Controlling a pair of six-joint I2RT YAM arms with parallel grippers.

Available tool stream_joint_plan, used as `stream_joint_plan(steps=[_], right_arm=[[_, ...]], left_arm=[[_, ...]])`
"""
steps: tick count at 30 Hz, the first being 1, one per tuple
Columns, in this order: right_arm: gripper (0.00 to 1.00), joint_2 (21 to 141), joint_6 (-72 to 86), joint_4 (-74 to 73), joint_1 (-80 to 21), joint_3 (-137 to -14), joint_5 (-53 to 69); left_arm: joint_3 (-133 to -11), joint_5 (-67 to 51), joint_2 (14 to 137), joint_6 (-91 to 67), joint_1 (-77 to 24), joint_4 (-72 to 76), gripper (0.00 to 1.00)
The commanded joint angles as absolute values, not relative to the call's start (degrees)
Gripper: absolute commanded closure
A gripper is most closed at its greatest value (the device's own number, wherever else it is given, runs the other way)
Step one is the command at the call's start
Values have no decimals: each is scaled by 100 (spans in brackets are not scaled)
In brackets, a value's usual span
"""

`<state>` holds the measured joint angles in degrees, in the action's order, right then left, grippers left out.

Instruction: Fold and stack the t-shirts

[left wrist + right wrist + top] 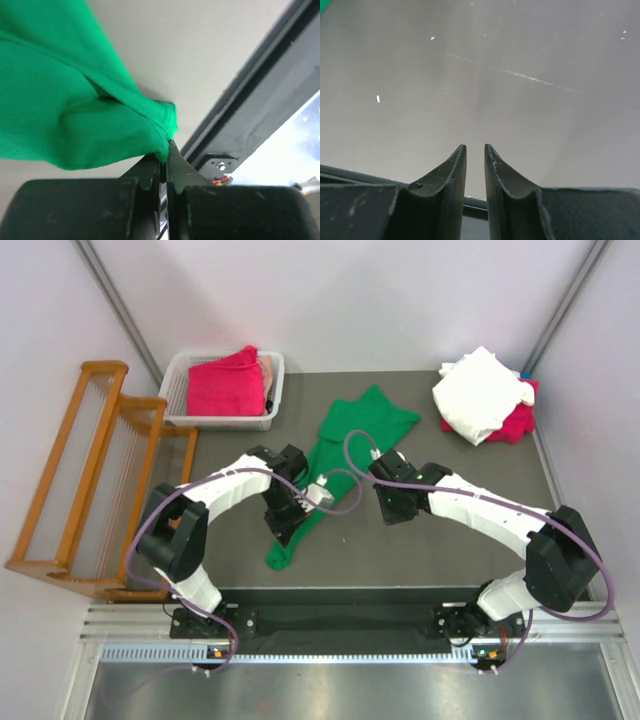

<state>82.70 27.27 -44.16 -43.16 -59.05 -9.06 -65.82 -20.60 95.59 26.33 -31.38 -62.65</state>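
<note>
**Desk:** Colours on the dark grey bench (pixel 420 560)?

**Photographer:** Bright green t-shirt (pixel 345 445); white t-shirt (pixel 480 395) over a crimson t-shirt (pixel 518 425).

**Desk:** And left?

**Photographer:** Pinkish-red t-shirt (pixel 225 388), white slatted basket (pixel 176 390), orange rack (pixel 104 370). All the cloth plain, unpatterned.

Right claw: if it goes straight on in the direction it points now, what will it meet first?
Probably the bare table: nothing lies between the right claw and that surface. The green t-shirt is off to one side.
</note>
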Motion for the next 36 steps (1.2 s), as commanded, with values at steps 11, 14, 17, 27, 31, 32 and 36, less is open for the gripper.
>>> stream_joint_plan(steps=[11, 14, 17, 27, 31, 32, 36], right_arm=[[73, 8419, 2663, -4079, -3745, -5845, -1133], [67, 8760, 2558, -3885, -3543, -6176, -1195], [62, 9392, 2391, -3867, -3350, -6834, -1195], [55, 11231, 2426, -3831, -2866, -9077, -1178], [55, 12004, 2320, -4174, -2664, -10228, -1134], [55, 12232, 2303, -4201, -2593, -10561, -1099], [55, 12603, 2347, -4192, -2452, -10959, -1020]], left_arm=[[-6776, -2319, 9756, 2830, -3428, -6759, 100], [-6820, -2618, 9756, 2944, -3147, -6794, 100], [-6899, -2724, 9826, 2962, -3111, -6864, 100], [-7251, -2892, 10020, 3120, -3120, -7084, 100], [-7216, -2909, 10037, 3155, -3120, -7093, 100], [-7207, -2927, 10037, 3155, -3120, -7093, 100], [-7216, -2927, 10063, 3182, -3120, -7128, 100]])
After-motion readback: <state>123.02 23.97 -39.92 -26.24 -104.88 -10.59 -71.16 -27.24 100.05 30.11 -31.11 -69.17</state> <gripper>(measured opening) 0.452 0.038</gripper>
